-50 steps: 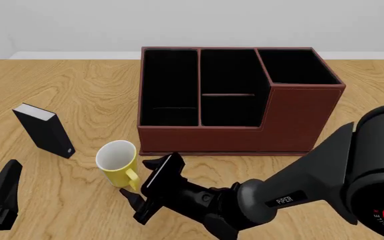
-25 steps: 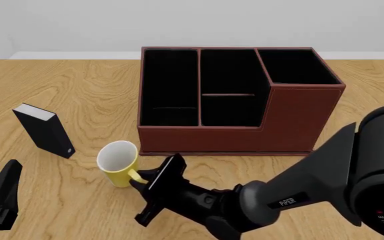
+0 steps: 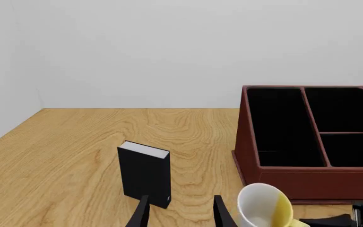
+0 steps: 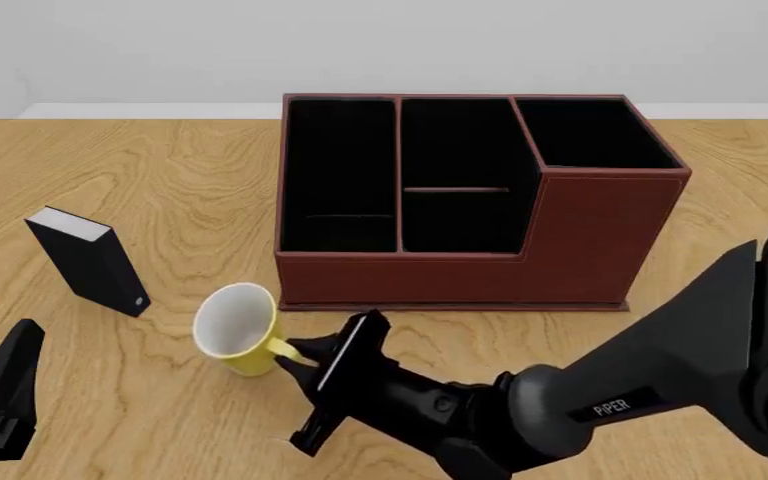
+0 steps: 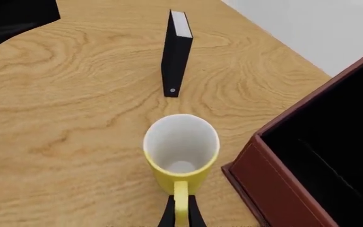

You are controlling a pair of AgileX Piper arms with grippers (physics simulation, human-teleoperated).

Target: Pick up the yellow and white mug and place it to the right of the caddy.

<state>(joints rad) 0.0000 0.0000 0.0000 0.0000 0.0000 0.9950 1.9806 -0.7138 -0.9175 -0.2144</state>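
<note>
Here, the yellow and white mug (image 4: 236,328) is being pinched by its handle in the right end effector (image 4: 307,362), apparently for lifting past the caddy (image 4: 478,205); the left end effector (image 3: 179,211) is being held released.

The caddy (image 4: 478,200) stands mid-table and walls off the far side, its front face close behind the mug (image 4: 237,328), so only a narrow strip of table (image 4: 171,180) lies between them. A small black box (image 4: 88,260) stands upright toward the left edge, apart from the mug. The table to the caddy's right, toward the right edge, lies bare.
</note>
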